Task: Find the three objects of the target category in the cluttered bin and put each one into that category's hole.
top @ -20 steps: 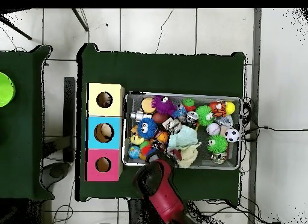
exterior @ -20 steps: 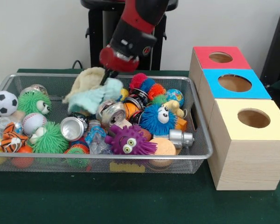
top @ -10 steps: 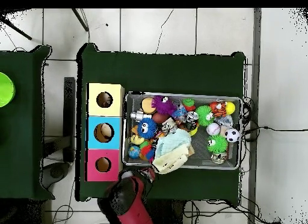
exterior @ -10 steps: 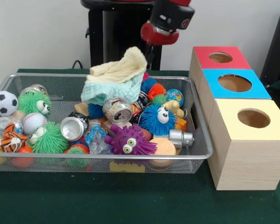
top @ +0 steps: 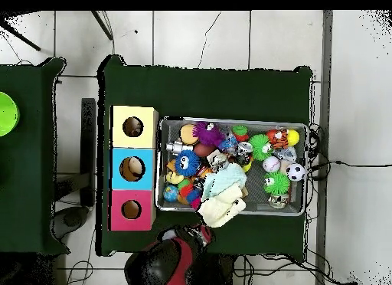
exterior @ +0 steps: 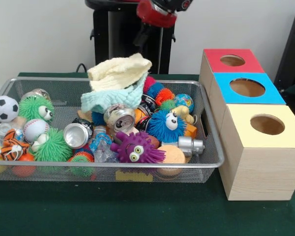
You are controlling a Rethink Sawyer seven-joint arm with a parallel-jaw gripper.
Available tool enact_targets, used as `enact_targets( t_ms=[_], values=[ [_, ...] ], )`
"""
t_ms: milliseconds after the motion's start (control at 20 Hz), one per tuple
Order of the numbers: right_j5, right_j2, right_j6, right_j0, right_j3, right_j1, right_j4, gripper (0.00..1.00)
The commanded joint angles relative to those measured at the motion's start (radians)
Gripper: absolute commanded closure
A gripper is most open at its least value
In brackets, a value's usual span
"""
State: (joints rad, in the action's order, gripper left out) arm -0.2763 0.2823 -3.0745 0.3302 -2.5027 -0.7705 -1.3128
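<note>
A cream cloth [exterior: 119, 70] and a light teal cloth [exterior: 112, 97] sit bunched high over the toy pile at the back of the wire bin [exterior: 113, 169]. From above, the cream cloth [top: 220, 211] laps over the bin's rim on the robot's side. My gripper [exterior: 140, 36] hangs just above the cream cloth's upper right corner; whether it still holds the cloth cannot be seen. In the overhead view the gripper [top: 197, 232] is just outside the bin. Red [exterior: 214, 56], blue [exterior: 223, 81] and yellow [exterior: 241, 115] boxes, each with a round hole, stand to the right.
The bin holds crushed cans [exterior: 119, 117] [exterior: 77, 135], a soccer ball [exterior: 4, 108], a baseball [exterior: 35, 129], a purple spiky toy [exterior: 135, 147], a blue fuzzy toy [exterior: 166, 125], green fuzzy toys [exterior: 34, 107] and a tiger ball [exterior: 12, 146]. Green cloth [exterior: 137, 211] covers the table.
The arm rose out of the bin and drew back toward its base. Both cloths came up with it, then settled slightly lower at the bin's back rim.
</note>
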Motion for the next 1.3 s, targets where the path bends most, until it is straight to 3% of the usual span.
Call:
enact_targets(
  t_ms=[50,150,200,250,300,400,500,800,900,1150,1300],
  values=[
    [0.041,0.137,0.34,-0.115,0.208,-0.02,0.257,1.0],
    [0.066,0.182,0.417,-0.123,0.258,0.015,0.308,1.0],
    [0.181,0.221,0.48,-0.139,0.3,0.025,0.348,1.0],
    [0.346,0.235,0.511,-0.191,0.347,0.015,0.437,1.0],
    [0.488,0.214,0.532,-0.27,0.389,-0.011,0.542,1.0],
    [0.568,0.142,0.585,-0.407,0.432,-0.045,0.672,1.0],
    [0.599,0.081,0.609,-0.497,0.441,-0.085,0.757,1.0],
    [1.08,-0.049,0.561,-0.674,0.573,-0.156,0.927,1.0],
    [1.127,-0.081,0.549,-0.703,0.588,-0.154,0.943,1.0],
    [1.021,-0.105,0.512,-0.715,0.578,-0.154,0.98,1.0],
    [1.099,-0.096,0.468,-0.71,0.625,-0.15,1.028,1.0]
  ],
)
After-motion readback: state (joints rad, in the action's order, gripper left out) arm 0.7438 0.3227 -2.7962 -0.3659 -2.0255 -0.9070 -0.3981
